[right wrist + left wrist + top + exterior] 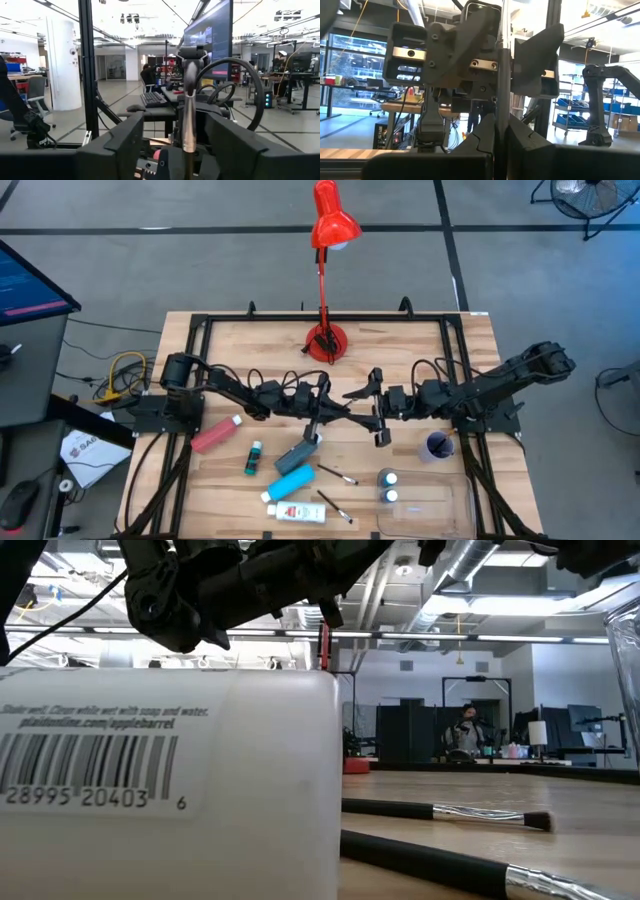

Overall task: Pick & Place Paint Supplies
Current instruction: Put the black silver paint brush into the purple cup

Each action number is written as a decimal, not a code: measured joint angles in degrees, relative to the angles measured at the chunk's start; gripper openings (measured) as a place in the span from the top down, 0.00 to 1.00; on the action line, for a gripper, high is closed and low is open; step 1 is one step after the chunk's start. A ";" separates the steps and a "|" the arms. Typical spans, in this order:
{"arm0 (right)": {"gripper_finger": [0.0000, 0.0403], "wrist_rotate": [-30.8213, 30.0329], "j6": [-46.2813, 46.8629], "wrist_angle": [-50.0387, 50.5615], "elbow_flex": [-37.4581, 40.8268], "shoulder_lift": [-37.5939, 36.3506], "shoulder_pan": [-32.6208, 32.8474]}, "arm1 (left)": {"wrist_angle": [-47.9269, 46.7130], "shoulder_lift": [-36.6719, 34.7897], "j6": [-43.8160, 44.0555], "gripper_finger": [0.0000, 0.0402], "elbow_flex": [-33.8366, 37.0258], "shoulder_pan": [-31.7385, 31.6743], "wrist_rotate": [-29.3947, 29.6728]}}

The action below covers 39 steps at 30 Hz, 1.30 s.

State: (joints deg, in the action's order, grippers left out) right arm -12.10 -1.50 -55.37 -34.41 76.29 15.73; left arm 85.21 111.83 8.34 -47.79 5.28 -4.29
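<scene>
Left gripper point(338, 410) is clamped on a thin paintbrush point(503, 85) mid-table above the board, right gripper point(377, 408) facing it with fingers spread around the same brush, remaining bottles point(290, 480) and brushes point(336, 473) lying nearer the front edge.

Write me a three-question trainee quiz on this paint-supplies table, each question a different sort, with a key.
1. True or false: the right gripper has its fingers shut.
2. Which gripper is clamped on the paintbrush held up over the middle of the table? A) the left gripper B) the right gripper C) neither
3. Fill in: the desk lamp at the table's far edge is coloured ____.

Key: 1 false, its fingers are spread wide on either side of the brush; 2 A; 3 red.
</scene>
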 joint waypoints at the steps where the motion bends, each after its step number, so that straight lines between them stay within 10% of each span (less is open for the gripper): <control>1: 0.53 0.00 -0.01 0.02 0.00 0.00 0.00 | 0.02 0.00 0.00 1.00 0.00 0.00 0.00; 15: 0.96 -0.21 -0.95 1.33 0.00 -0.01 -0.02 | -0.28 0.00 0.02 1.00 0.00 0.05 -0.18; 28: 0.97 -0.44 -0.34 4.66 0.00 -0.61 -0.02 | -2.46 -0.18 -1.67 0.96 0.00 0.04 1.25; 39: 0.97 -5.01 1.79 12.57 0.00 -5.18 0.08 | -32.96 -13.82 -9.14 0.64 -0.04 2.65 14.45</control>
State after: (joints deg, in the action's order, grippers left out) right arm -17.11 0.29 -42.80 -34.41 71.11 15.80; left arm 52.25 98.01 -0.80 -47.83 7.93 10.16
